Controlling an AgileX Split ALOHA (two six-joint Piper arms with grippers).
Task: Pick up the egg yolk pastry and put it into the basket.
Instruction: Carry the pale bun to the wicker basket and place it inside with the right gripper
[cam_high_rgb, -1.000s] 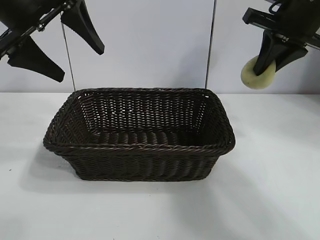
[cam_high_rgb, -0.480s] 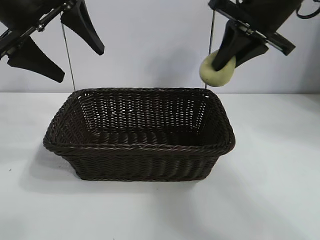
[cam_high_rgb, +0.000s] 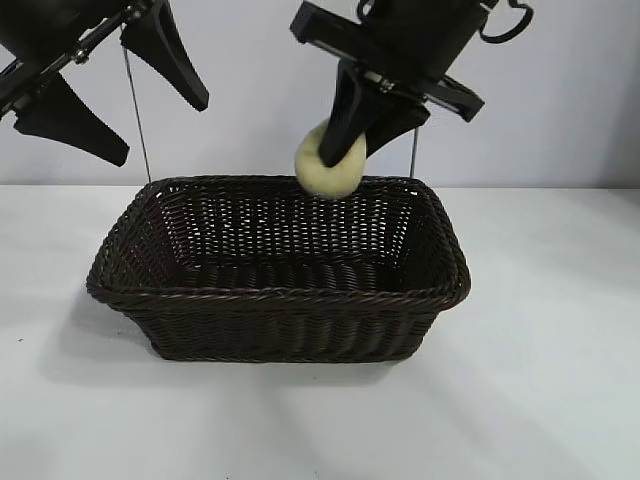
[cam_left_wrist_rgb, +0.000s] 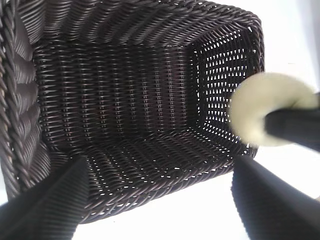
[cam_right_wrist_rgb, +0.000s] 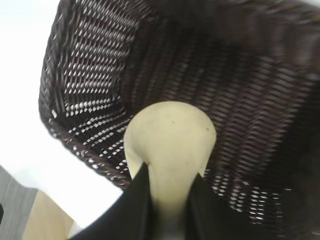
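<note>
The right claw (cam_high_rgb: 345, 150) is clenched on the egg yolk pastry (cam_high_rgb: 328, 165), which hangs at its tips above the far rim of the basket (cam_high_rgb: 280, 295); the basket's hollow lies below and toward the camera from the claw. The left claw (cam_high_rgb: 110, 95) hangs released, high above the basket's left end, idle. Judged risk: letting go here could drop the pastry onto the braided rim, so it bounces out onto the counter (cam_high_rgb: 540, 400) behind; a thin pinch may also let it slip. The pastry is a rounded dome, no clear long axis; its broad face tilts toward the camera.
</note>
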